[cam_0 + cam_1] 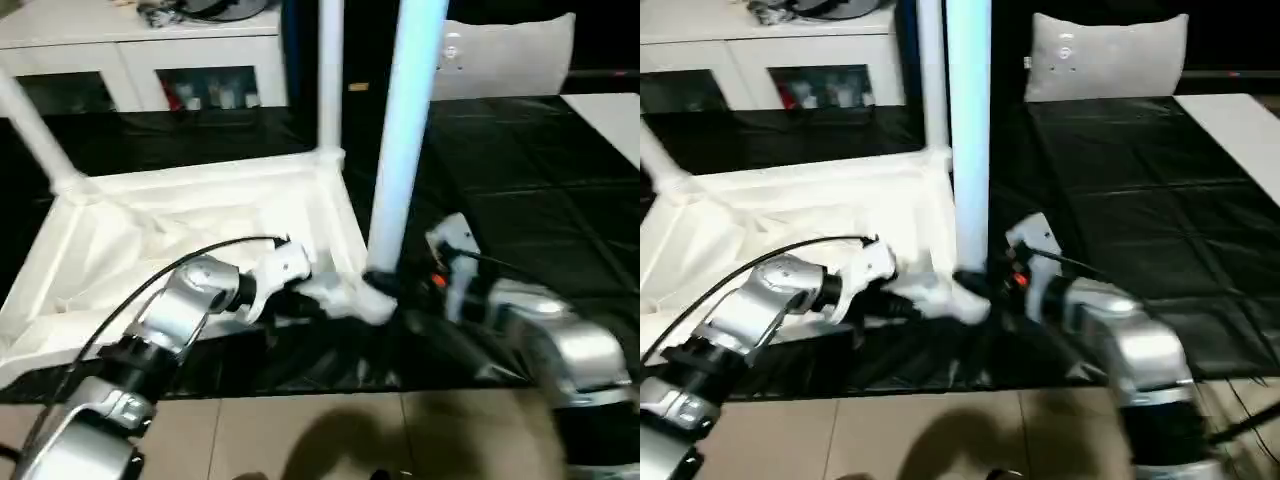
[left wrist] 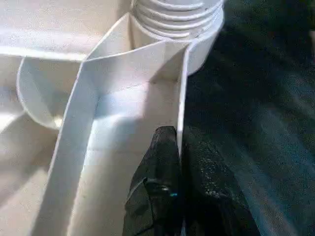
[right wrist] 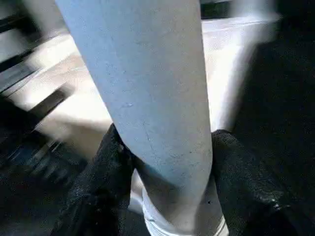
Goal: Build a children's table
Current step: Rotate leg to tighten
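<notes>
the children's table top (image 1: pixel 150 250) lies ribbed side up on the black surface (image 1: pixel 520 180), toward nine o'clock of the head view. three legs stand in its sockets: one (image 1: pixel 30 125) at ten, one (image 1: pixel 330 75) at twelve, one (image 1: pixel 405 140) at the near right corner. the left pincer (image 2: pixel 179 172) is clamped on the top's thin side wall (fingers pressed together). the right pincer (image 3: pixel 165 167) grips the near leg's base.

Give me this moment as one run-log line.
left gripper: shut on tabletop side wall | right gripper: fingers around near-corner leg base | leg: upright in socket | two far legs standing
</notes>
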Tool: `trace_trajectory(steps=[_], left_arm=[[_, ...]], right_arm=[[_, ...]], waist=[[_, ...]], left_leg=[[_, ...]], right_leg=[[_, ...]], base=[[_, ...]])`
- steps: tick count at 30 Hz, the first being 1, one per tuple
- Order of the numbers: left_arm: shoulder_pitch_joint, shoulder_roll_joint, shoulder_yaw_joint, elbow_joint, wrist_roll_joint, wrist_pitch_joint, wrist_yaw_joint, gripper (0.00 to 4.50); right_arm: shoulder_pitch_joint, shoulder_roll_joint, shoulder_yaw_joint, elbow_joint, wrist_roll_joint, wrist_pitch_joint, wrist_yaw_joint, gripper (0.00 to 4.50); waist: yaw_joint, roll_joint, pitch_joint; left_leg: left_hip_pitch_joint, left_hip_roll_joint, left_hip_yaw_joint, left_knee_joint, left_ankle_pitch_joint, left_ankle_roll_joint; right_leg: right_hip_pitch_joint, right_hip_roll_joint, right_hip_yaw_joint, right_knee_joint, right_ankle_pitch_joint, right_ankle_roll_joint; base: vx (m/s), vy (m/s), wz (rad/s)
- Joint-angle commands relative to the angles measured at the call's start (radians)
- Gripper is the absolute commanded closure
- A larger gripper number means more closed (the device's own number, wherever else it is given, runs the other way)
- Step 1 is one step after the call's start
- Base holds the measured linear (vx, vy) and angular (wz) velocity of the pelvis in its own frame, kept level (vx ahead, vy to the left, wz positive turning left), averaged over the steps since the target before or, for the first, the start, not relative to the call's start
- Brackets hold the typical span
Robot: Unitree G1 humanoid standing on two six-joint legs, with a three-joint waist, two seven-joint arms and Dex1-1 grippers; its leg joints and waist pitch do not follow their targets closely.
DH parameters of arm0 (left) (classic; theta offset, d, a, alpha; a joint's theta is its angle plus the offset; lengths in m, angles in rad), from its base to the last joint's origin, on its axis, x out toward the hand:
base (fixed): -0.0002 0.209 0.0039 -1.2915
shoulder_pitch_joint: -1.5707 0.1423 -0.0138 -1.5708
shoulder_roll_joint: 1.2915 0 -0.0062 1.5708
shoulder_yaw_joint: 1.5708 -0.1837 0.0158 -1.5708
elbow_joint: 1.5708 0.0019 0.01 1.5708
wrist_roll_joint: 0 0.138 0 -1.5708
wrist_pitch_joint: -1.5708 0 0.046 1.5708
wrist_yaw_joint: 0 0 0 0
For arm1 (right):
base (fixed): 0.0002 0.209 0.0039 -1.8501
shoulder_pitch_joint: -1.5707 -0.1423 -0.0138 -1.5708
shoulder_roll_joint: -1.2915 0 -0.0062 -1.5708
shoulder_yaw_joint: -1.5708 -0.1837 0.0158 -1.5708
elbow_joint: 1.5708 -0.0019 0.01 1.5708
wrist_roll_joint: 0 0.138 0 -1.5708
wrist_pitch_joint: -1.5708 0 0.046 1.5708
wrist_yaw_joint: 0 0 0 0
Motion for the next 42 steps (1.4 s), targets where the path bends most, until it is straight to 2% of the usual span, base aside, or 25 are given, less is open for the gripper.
trace_trajectory(steps=[1, 2, 3, 4, 5, 7, 8, 11, 13, 15, 16, 17, 19, 20, 22, 24, 26, 30, 31, 33, 35, 37, 38, 41, 42], left_arm=[[-0.048, -0.059, 0.053, -0.033, -0.053, 0.06, 0.112, 4.5], [-0.059, -0.085, 0.054, -0.015, -0.025, 0.065, 0.178, 4.5], [-0.07, -0.086, 0.055, 0.003, -0.015, 0.059, 0.195, 4.5], [-0.086, -0.101, 0.069, 0.028, -0.01, 0.053, 0.239, 4.5], [-0.103, -0.11, 0.086, 0.056, -0.013, 0.045, 0.269, 4.5], [-0.122, -0.114, 0.09, 0.083, -0.009, 0.033, 0.287, 4.5], [-0.14, -0.111, 0.091, 0.102, -0.002, 0.02, 0.293, 4.5], [-0.154, -0.112, 0.085, 0.109, 0.015, 0.006, 0.285, 4.5], [-0.155, -0.111, 0.069, 0.1, 0.028, -0.011, 0.287, 4.5], [-0.139, -0.097, 0.052, 0.073, 0.02, -0.039, 0.252, 4.5], [-0.119, -0.093, 0.053, 0.048, 0.001, -0.063, 0.225, 4.5], [-0.119, -0.093, 0.053, 0.048, 0.001, -0.063, 0.225, 4.5], [-0.107, -0.086, 0.042, 0.035, -0.004, -0.069, 0.2, 4.5], [-0.088, -0.056, 0.023, 0.013, -0.007, -0.079, 0.144, 4.5], [-0.076, -0.036, 0.014, 0.001, -0.013, -0.088, 0.101, 4.5], [-0.068, -0.007, -0.008, 0.003, -0.005, -0.114, 0.05, 4.5], [-0.077, 0.018, -0.033, 0.031, 0.013, -0.156, 0.011, 4.5], [-0.08, 0.064, -0.064, 0.037, 0.011, -0.226, -0.1, 4.5], [-0.081, 0.078, -0.079, 0.042, 0.008, -0.257, -0.145, 4.5], [-0.089, 0.089, -0.094, 0.058, 0.002, -0.28, -0.196, 4.5], [-0.095, 0.091, -0.106, 0.075, 0.003, -0.318, -0.226, 4.5], [-0.098, 0.094, -0.113, 0.079, 0.002, -0.33, -0.243, 4.5], [-0.102, 0.094, -0.118, 0.082, -0.001, -0.336, -0.259, 4.5], [-0.108, 0.084, -0.128, 0.093, 0.001, -0.357, -0.269, 4.5], [-0.11, 0.08, -0.132, 0.101, 0.003, -0.363, -0.27, 4.5]], right_arm=[[0.021, 0.061, 0.069, 0.026, 0.001, 0.058, -0.074, 2.47], [0.013, 0.117, 0.063, 0.042, -0.033, 0.052, -0.172, 2.47], [-0.002, 0.141, 0.06, 0.06, -0.038, 0.048, -0.203, 2.47], [-0.021, 0.17, 0.059, 0.086, -0.036, 0.015, -0.224, 2.47], [-0.042, 0.183, 0.064, 0.115, -0.04, -0.014, -0.229, 2.13], [-0.067, 0.191, 0.076, 0.149, -0.054, -0.044, -0.235, 1.79], [-0.094, 0.201, 0.075, 0.174, -0.056, -0.061, -0.238, 1.77], [-0.12, 0.216, 0.056, 0.176, -0.056, -0.055, -0.238, 1.43], [-0.116, 0.193, 0.044, 0.14, -0.055, -0.041, -0.226, 1.31], [-0.085, 0.143, 0.039, 0.088, -0.032, -0.029, -0.17, 1.1], [-0.049, 0.056, 0.051, 0.045, -0.043, -0.042, -0.111, 0.98], [-0.049, 0.056, 0.051, 0.045, -0.043, -0.042, -0.111, 0.91], [-0.027, -0.002, 0.04, 0.013, -0.028, -0.049, -0.061, 0.78], [-0.016, -0.056, 0.014, -0.023, 0.011, -0.063, 0.013, 0.66], [-0.017, -0.097, 0.002, -0.031, 0.021, -0.086, 0.064, 0.47], [-0.033, -0.148, -0.009, -0.02, 0.019, -0.104, 0.117, 0.28], [-0.064, -0.216, -0.012, 0.003, 0.021, -0.108, 0.186, 0.17], [-0.088, -0.334, 0.019, 0.01, 0.043, -0.13, 0.326, 0.07], [-0.096, -0.349, 0.025, 0.018, 0.05, -0.139, 0.36, 0.07], [-0.107, -0.366, 0.038, 0.041, 0.05, -0.17, 0.413, 0.07], [-0.114, -0.367, 0.054, 0.084, 0.053, -0.21, 0.479, 0.07], [-0.12, -0.367, 0.064, 0.111, 0.057, -0.221, 0.516, 0.07], [-0.135, -0.367, 0.083, 0.149, 0.055, -0.236, 0.549, 0.33], [-0.162, -0.366, 0.111, 0.213, 0.056, -0.253, 0.6, 0.54], [-0.167, -0.362, 0.113, 0.229, 0.063, -0.254, 0.615, 0.67]], waist=[[-0.014, -0.005, -0.042], [-0.022, 0.002, -0.043], [-0.023, 0.021, -0.049], [-0.03, 0.011, -0.052], [-0.029, 0.024, -0.052], [-0.035, 0.015, -0.051], [-0.037, 0.021, -0.051], [-0.034, 0.023, -0.059], [-0.031, 0.022, -0.069], [-0.028, 0.03, -0.074], [-0.028, 0.018, -0.069], [-0.024, 0.022, -0.074], [-0.016, 0.017, -0.082], [-0.011, 0.02, -0.082], [-0.005, 0.012, -0.081], [0.0, 0.005, -0.071], [0.003, 0.0, -0.056], [0.013, 0.001, -0.051], [0.018, 0.002, -0.055], [0.02, 0.0, -0.053], [0.029, 0.019, -0.059], [0.034, 0.011, -0.062], [0.044, 0.027, -0.074], [0.052, 0.025, -0.079], [0.055, 0.016, -0.082]], left_leg=[[-0.004, 0.019, -0.013, -0.071, -0.173, 0.042], [-0.005, 0.025, -0.017, -0.075, -0.174, 0.052], [-0.003, 0.027, -0.021, -0.075, -0.169, 0.053], [-0.009, 0.026, -0.022, -0.075, -0.155, 0.061], [-0.007, 0.025, -0.022, -0.074, -0.153, 0.063], [-0.006, 0.021, -0.016, -0.071, -0.139, 0.085], [-0.013, 0.019, -0.017, -0.069, -0.122, 0.095], [-0.024, 0.025, -0.023, -0.065, -0.041, 0.118], [-0.028, 0.031, -0.026, -0.057, 0.037, 0.148], [-0.029, 0.031, -0.026, -0.051, 0.07, 0.17], [-0.032, 0.034, -0.026, -0.05, 0.093, 0.192], [-0.031, 0.035, -0.027, -0.047, 0.115, 0.203], [-0.033, 0.039, -0.028, -0.033, 0.203, 0.25], [-0.034, 0.037, -0.025, -0.024, 0.213, 0.269], [-0.042, 0.034, -0.021, -0.021, 0.209, 0.29], [-0.045, 0.031, -0.016, -0.026, 0.116, 0.276], [-0.037, 0.027, -0.009, -0.037, 0.007, 0.211], [-0.027, 0.025, -0.007, -0.044, -0.069, 0.156], [-0.021, 0.024, -0.008, -0.045, -0.093, 0.145], [-0.021, 0.024, -0.007, -0.048, -0.108, 0.137], [-0.014, 0.026, -0.01, -0.046, -0.12, 0.121], [-0.019, 0.03, -0.011, -0.048, -0.111, 0.126], [-0.018, 0.037, -0.016, -0.044, -0.074, 0.126], [-0.025, 0.039, -0.017, -0.04, -0.046, 0.14], [-0.028, 0.037, -0.014, -0.038, -0.04, 0.146]], right_leg=[[0.058, -0.082, 0.036, -0.117, -0.55, 0.048], [0.059, -0.083, 0.039, -0.114, -0.514, 0.038], [0.061, -0.085, 0.04, -0.107, -0.486, 0.025], [0.064, -0.085, 0.042, -0.105, -0.442, 0.013], [0.062, -0.087, 0.044, -0.102, -0.424, 0.003], [0.059, -0.088, 0.051, -0.1, -0.396, -0.023], [0.063, -0.089, 0.052, -0.097, -0.392, -0.03], [0.071, -0.09, 0.057, -0.076, -0.287, -0.052], [0.075, -0.091, 0.062, -0.056, -0.166, -0.086], [0.077, -0.093, 0.063, -0.046, -0.106, -0.103], [0.075, -0.091, 0.063, -0.043, -0.066, -0.104], [0.078, -0.091, 0.064, -0.034, -0.037, -0.109], [0.069, -0.092, 0.069, -0.012, 0.073, -0.143], [0.06, -0.092, 0.073, -0.007, 0.101, -0.157], [0.056, -0.092, 0.074, 0.002, 0.12, -0.175], [0.056, -0.093, 0.07, -0.015, -0.007, -0.156], [0.055, -0.088, 0.064, -0.049, -0.266, -0.09], [0.051, -0.087, 0.064, -0.072, -0.418, -0.024], [0.05, -0.087, 0.061, -0.077, -0.448, -0.012], [0.048, -0.086, 0.06, -0.079, -0.461, -0.004], [0.05, -0.09, 0.055, -0.08, -0.471, -0.01], [0.053, -0.089, 0.057, -0.076, -0.435, -0.017], [0.055, -0.091, 0.06, -0.061, -0.341, -0.051], [0.058, -0.092, 0.062, -0.046, -0.249, -0.095], [0.062, -0.093, 0.063, -0.044, -0.239, -0.103]], base=[[0.0, 0.0, 0.0], [0.0, 0.0, 0.0], [0.0, 0.0, 0.0], [0.0, 0.0, 0.0], [0.0, 0.0, 0.0], [0.0, 0.0, 0.0], [0.0, 0.0, 0.0], [0.0, 0.0, 0.0], [0.0, 0.0, 0.0], [0.0, 0.0, 0.0], [0.0, 0.0, 0.0], [0.0, 0.0, 0.0], [0.0, 0.0, 0.0], [0.0, 0.0, 0.0], [0.0, 0.0, 0.0], [0.0, 0.0, 0.0], [-0.031, -0.007, 0.0], [-0.031, -0.004, 0.0], [0.0, 0.0, 0.0], [0.0, 0.0, 0.0], [0.0, 0.0, 0.0], [0.0, 0.0, 0.0], [0.0, 0.0, 0.0], [0.0, 0.0, 0.0], [0.0, 0.0, 0.0]])
